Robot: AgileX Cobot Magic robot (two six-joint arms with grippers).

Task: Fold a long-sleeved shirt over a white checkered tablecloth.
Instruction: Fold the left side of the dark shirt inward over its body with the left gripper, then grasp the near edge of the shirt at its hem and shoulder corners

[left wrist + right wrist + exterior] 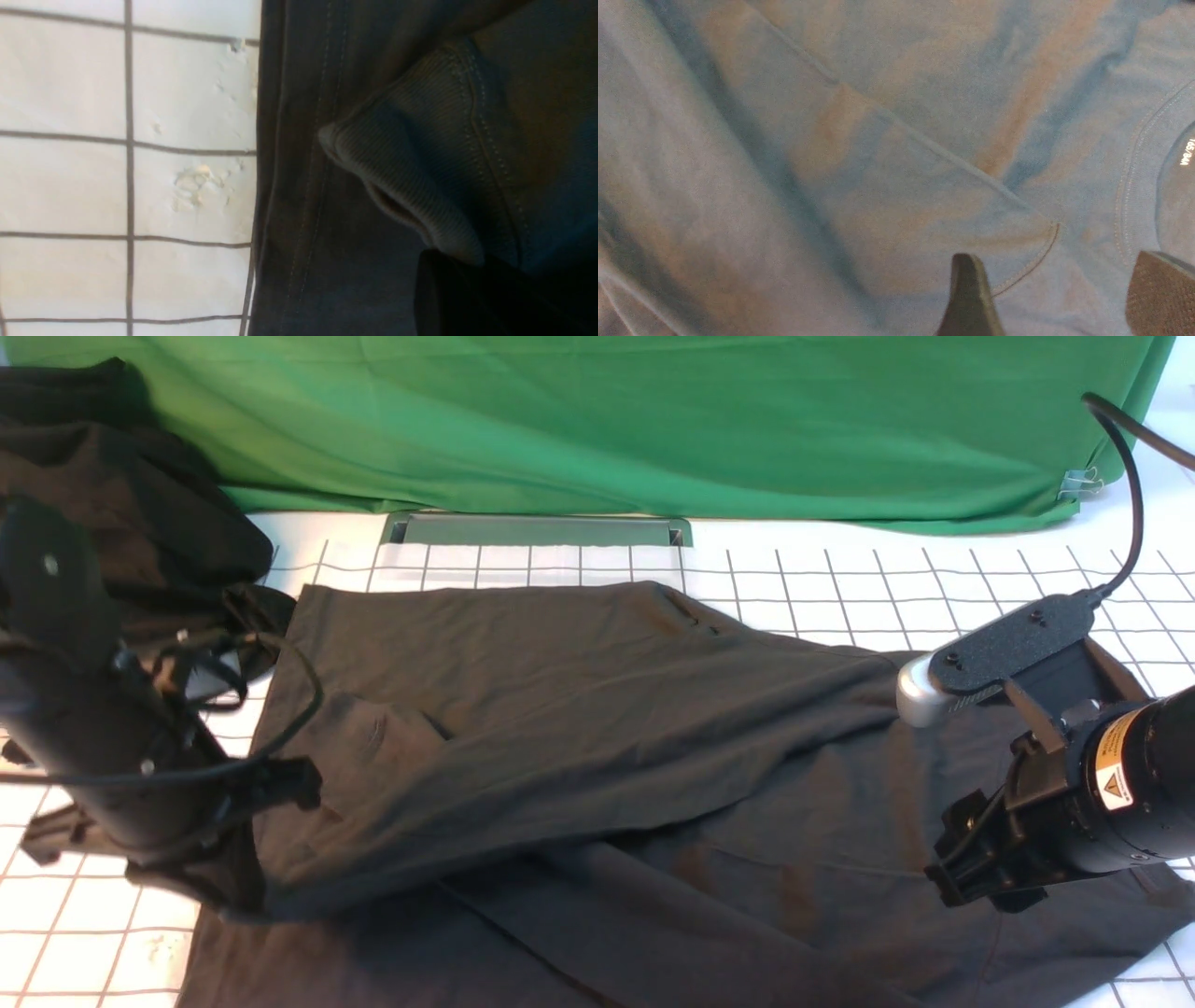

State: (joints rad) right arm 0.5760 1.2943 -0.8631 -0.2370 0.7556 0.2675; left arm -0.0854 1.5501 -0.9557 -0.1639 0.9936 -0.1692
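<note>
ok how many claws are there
2. The left claw is pinching the shirt near its near left part; the right claw is open above the shirt's right side.

Green cloth [653,429] hanging behind (softly rippled), clipped at right

Black arms [1074,803], yellow warning label [1114,761], black cable [1136,495].

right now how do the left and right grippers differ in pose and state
The left gripper is shut on the shirt's ribbed cuff, while the right gripper is open with nothing between its fingers.
The left gripper pinches the shirt; the right one hovers over it.
Both are black.
</note>
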